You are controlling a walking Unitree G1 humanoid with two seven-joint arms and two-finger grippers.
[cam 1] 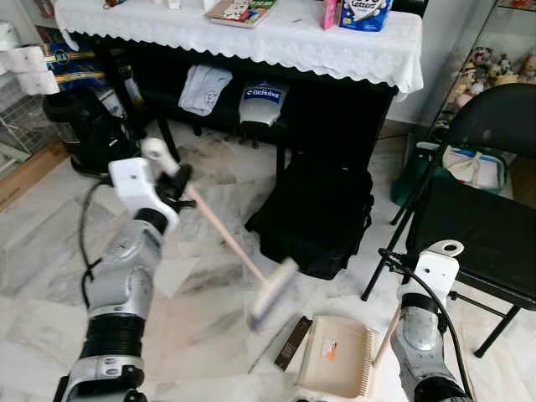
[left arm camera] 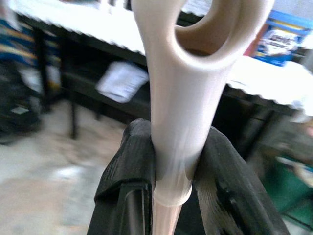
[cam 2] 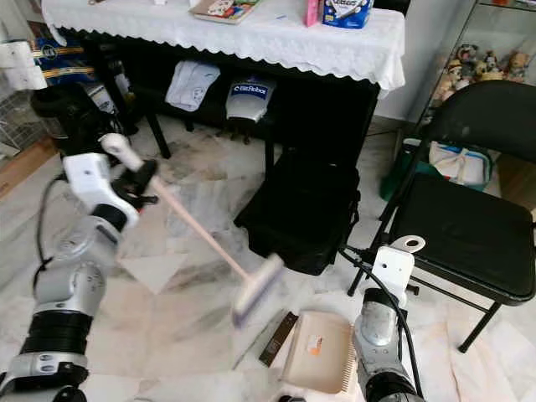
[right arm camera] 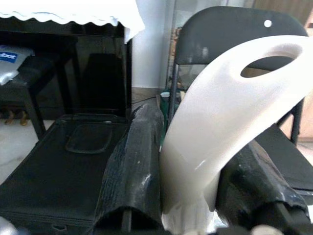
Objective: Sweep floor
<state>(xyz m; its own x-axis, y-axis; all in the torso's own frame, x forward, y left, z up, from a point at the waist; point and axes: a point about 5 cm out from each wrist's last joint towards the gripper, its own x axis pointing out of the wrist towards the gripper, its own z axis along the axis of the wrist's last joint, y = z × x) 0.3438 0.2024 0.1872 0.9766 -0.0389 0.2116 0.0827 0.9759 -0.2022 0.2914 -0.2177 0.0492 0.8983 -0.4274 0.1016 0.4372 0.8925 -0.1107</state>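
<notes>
A broom with a long beige handle [cam 1: 222, 230] slants across the marble floor, and its brush head [cam 1: 272, 295] is blurred just above the tiles. My left gripper [cam 1: 177, 182] is shut on the handle's upper end; in the left wrist view both black fingers [left arm camera: 128, 169] press the pale grip below its loop. A beige dustpan [cam 1: 337, 356] lies flat on the floor in front of me. My right gripper [right arm camera: 195, 166] is shut on the dustpan's white looped handle [right arm camera: 220, 107]. A dark brown flat piece [cam 1: 293, 342] lies beside the pan's left edge.
A black bag [cam 1: 314, 213] stands on the floor just beyond the brush. A black folding chair [cam 1: 486, 226] is close on the right. A table with a white lace cloth [cam 1: 251, 38] spans the back, and a black appliance [cam 1: 84, 130] sits at the left.
</notes>
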